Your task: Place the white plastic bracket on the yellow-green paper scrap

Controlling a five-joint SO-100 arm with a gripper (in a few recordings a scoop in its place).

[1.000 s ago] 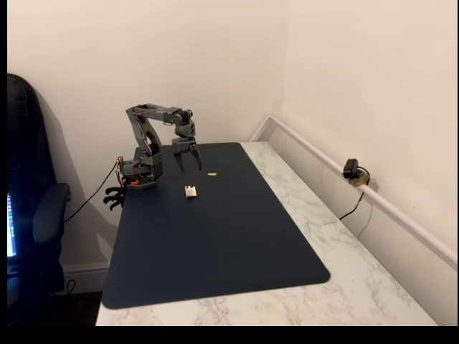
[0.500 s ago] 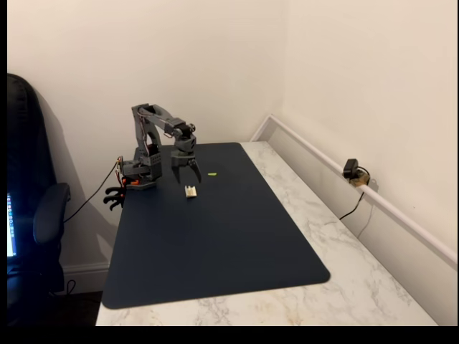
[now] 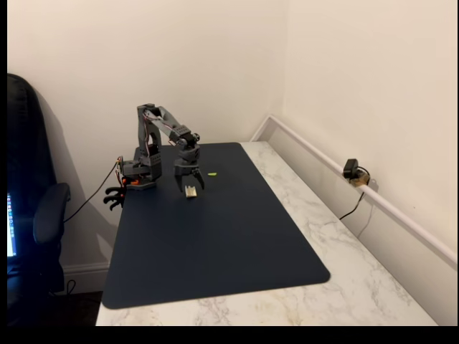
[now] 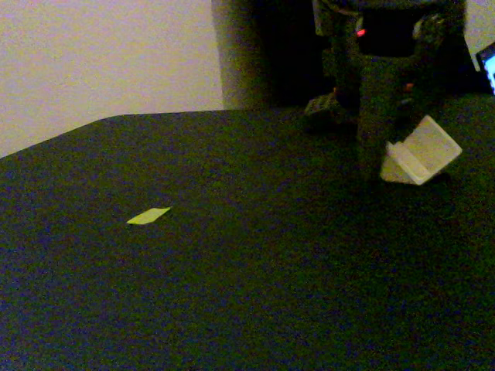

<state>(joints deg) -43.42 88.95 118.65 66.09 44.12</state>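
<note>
Two task items sit on the dark mat (image 3: 215, 236) atop the marble desk (image 3: 344, 279). White plastic bracket (image 4: 421, 152): off-white, blocky, w/ a flat panel and a wedge-like base; in the close fixed view it's upper right of frame, tilted, long axis running lower left to upper right. In the wide fixed view it's a tiny cream block (image 3: 190, 190) left of and slightly below centre; orientation too small to tell there. Hand (image 3: 190, 188) is lowered over it, fingers spread w/ the bracket between them; contact can't be told. Yellow-green paper scrap (image 4: 148, 216): thin flat sliver, left of centre in the close view, pointing right and slightly up; in the wide view (image 3: 212, 173) it lies just up-right of the bracket, apart from it.
</note>
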